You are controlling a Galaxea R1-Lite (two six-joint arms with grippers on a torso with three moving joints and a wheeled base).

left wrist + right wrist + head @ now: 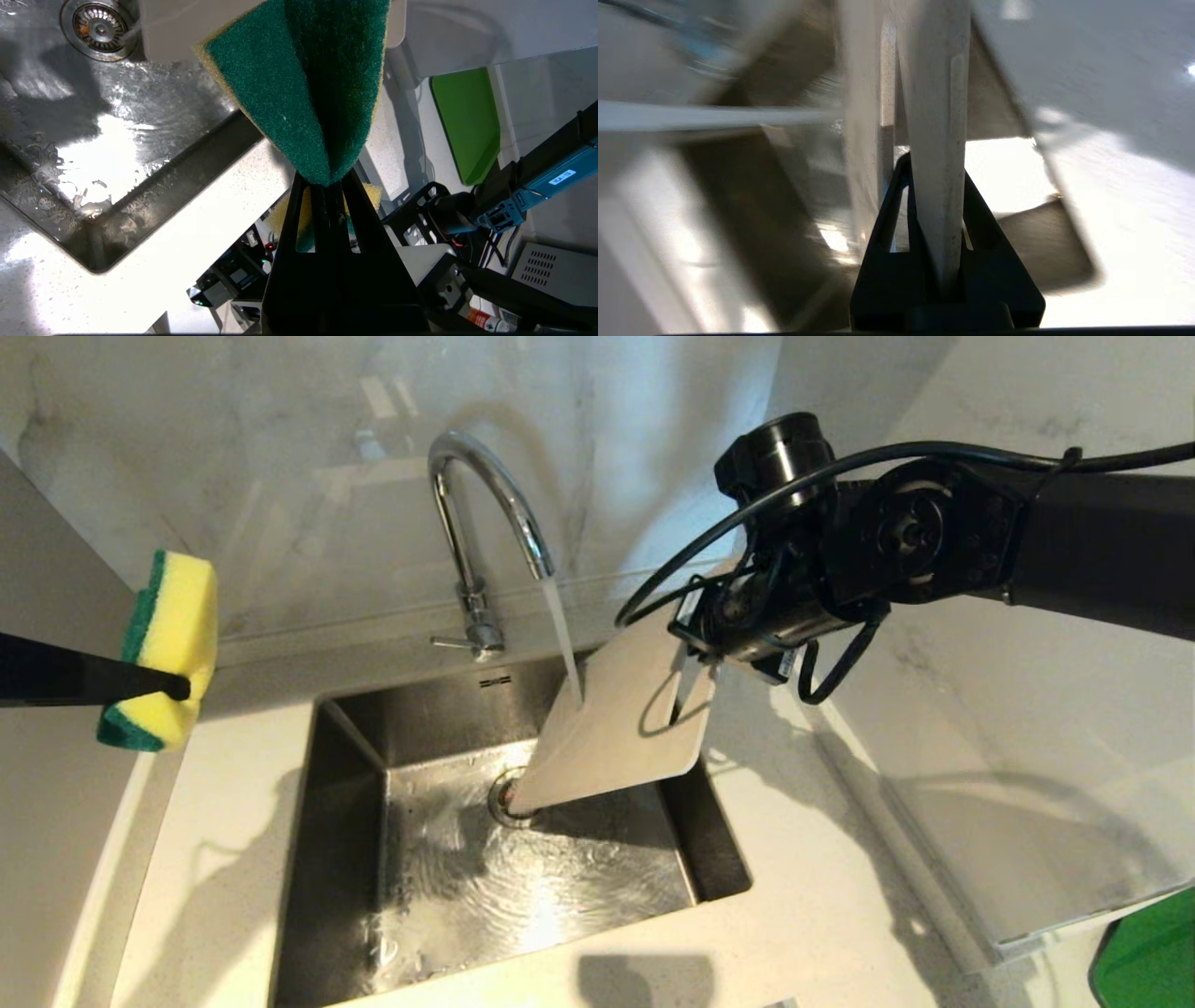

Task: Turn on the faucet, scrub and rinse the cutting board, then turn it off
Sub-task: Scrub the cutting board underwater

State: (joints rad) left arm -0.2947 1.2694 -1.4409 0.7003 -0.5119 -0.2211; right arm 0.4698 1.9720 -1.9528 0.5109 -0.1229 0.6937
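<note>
**Board under running water, sponge held off to the side**

Water running from the faucet [485, 513] onto the cutting board [616, 728]. Board held tilted over the sink [355, 784], upper end raised toward the right of the faucet, lower end down by the drain [509, 800]. Stream striking the board's left edge, then spreading across the sink floor. Right gripper [936, 186] clamped on the board's upper edge near the slot handle, fingers [976, 205] pinched on either face. Left gripper [328, 184] well to the left of the sink, above the countertop [224, 821], fingers closed tight on a green-and-yellow sponge [168, 649], squeezing it into a fold. Sponge well apart from the board. Faucet lever [453, 641] sticking out to the left at the base. Green object [1153, 952] far to the right of the sink, at the counter's edge.
</note>
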